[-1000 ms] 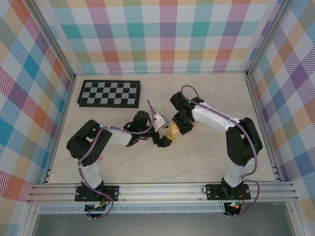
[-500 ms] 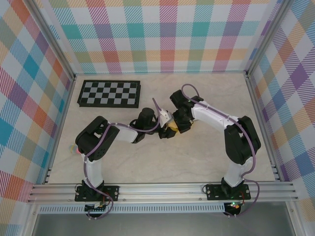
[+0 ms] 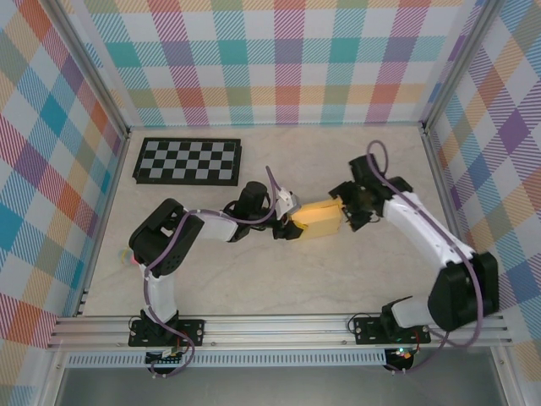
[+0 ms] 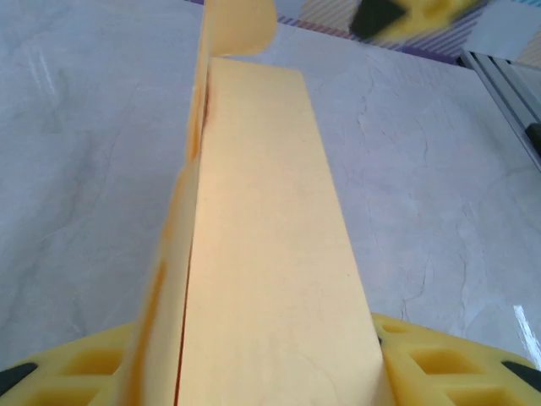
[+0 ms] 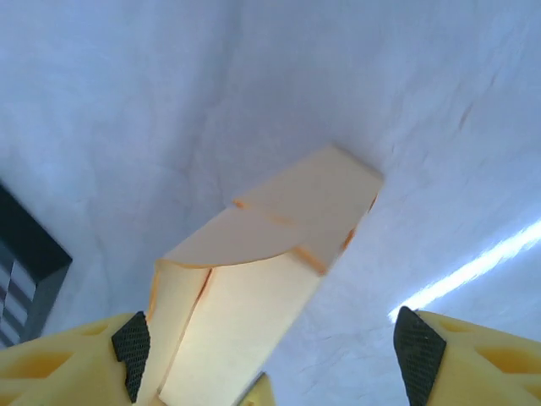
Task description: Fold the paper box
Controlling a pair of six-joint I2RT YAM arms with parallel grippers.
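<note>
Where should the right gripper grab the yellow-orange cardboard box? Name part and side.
Probably the free right end of the yellow-orange cardboard box, from the right: the left gripper clamps the other end. It is long and narrow, so close the open right gripper across its flat faces, just behind the loose flap.

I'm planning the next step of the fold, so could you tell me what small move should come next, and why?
Probably ease the right gripper in to press the rounded flap shut. The left gripper holds one end of the paper box, the right one's jaws stand open at the other end, and that flap sticks out untucked.
</note>
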